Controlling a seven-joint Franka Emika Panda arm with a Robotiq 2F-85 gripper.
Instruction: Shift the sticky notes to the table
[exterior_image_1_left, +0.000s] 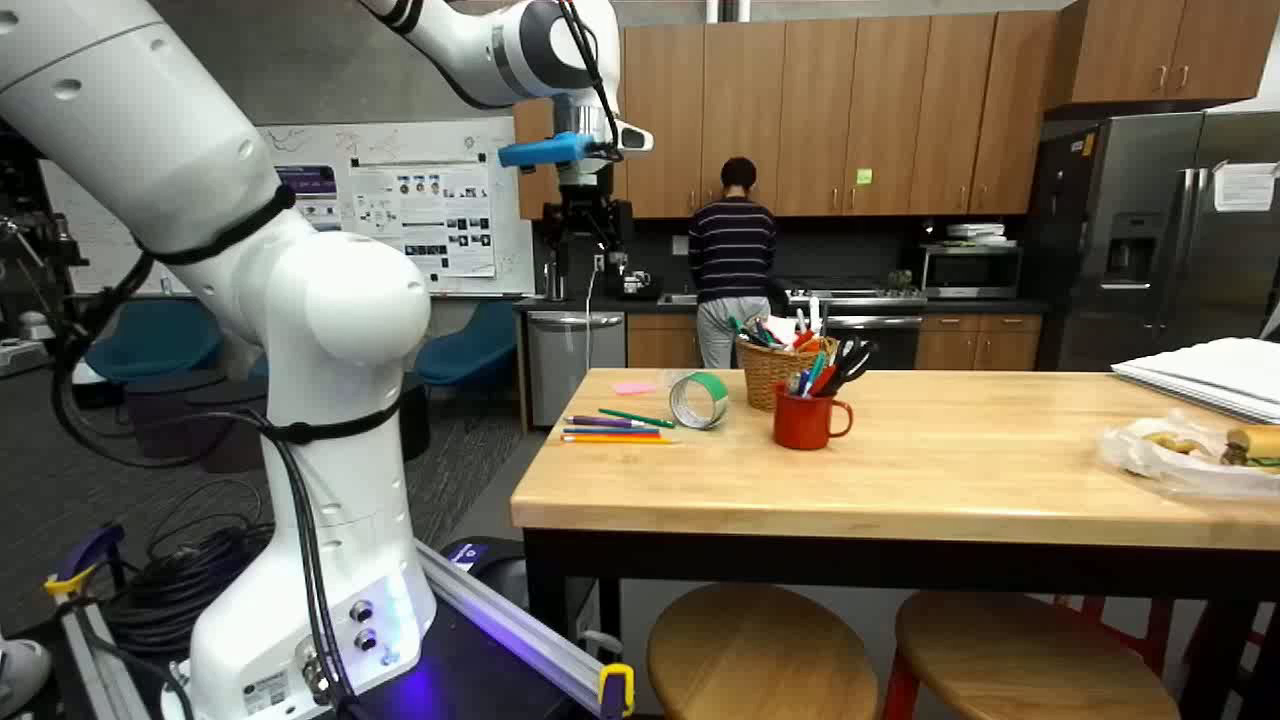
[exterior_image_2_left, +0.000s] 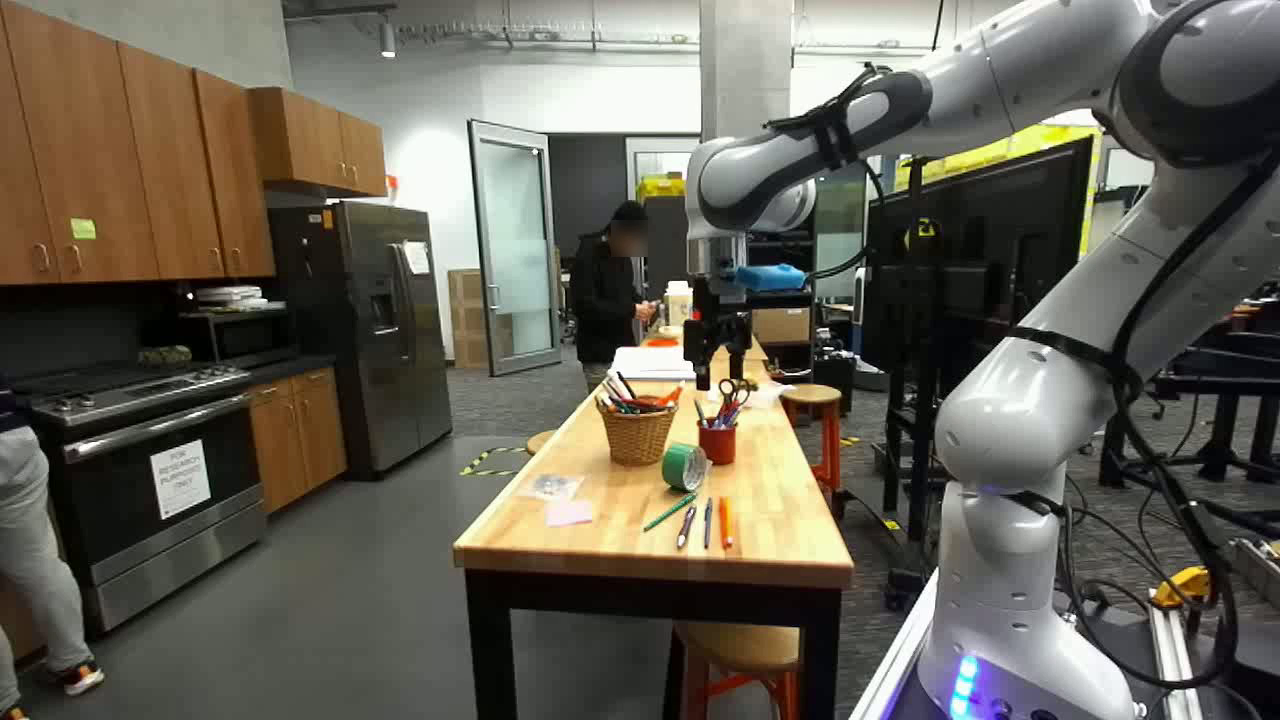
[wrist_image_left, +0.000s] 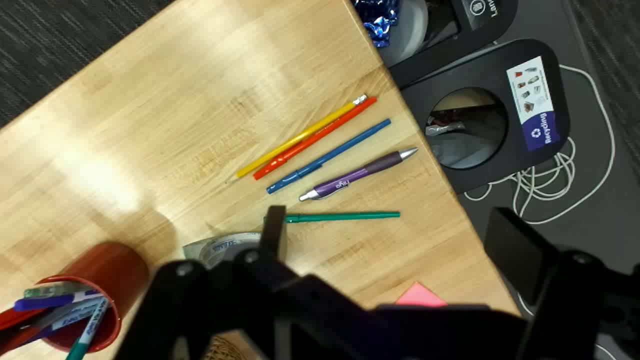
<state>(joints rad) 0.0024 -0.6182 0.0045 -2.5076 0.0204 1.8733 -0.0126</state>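
The pink sticky notes (exterior_image_1_left: 635, 388) lie flat on the light wood table (exterior_image_1_left: 950, 490), near its end. They also show on the table (exterior_image_2_left: 790, 535) in an exterior view as a pale pink square (exterior_image_2_left: 568, 513). In the wrist view, only one corner of the sticky notes (wrist_image_left: 421, 296) shows above the dark gripper body, over the wood top (wrist_image_left: 200, 100); the remainder is hidden. My gripper (exterior_image_1_left: 590, 270) hangs well above the table, pointing down, also seen in an exterior view (exterior_image_2_left: 719, 375). In the wrist view, its fingers (wrist_image_left: 390, 225) are wide apart with nothing between them.
Several pens and pencils (wrist_image_left: 345, 182) lie near the notes. A green tape roll (exterior_image_2_left: 684, 466), a wicker basket (exterior_image_2_left: 638, 437) and a red mug (exterior_image_1_left: 803, 420) stand close by. A clear packet (exterior_image_2_left: 552, 487) lies beside the notes. A green note (exterior_image_1_left: 864, 176) is on a cabinet.
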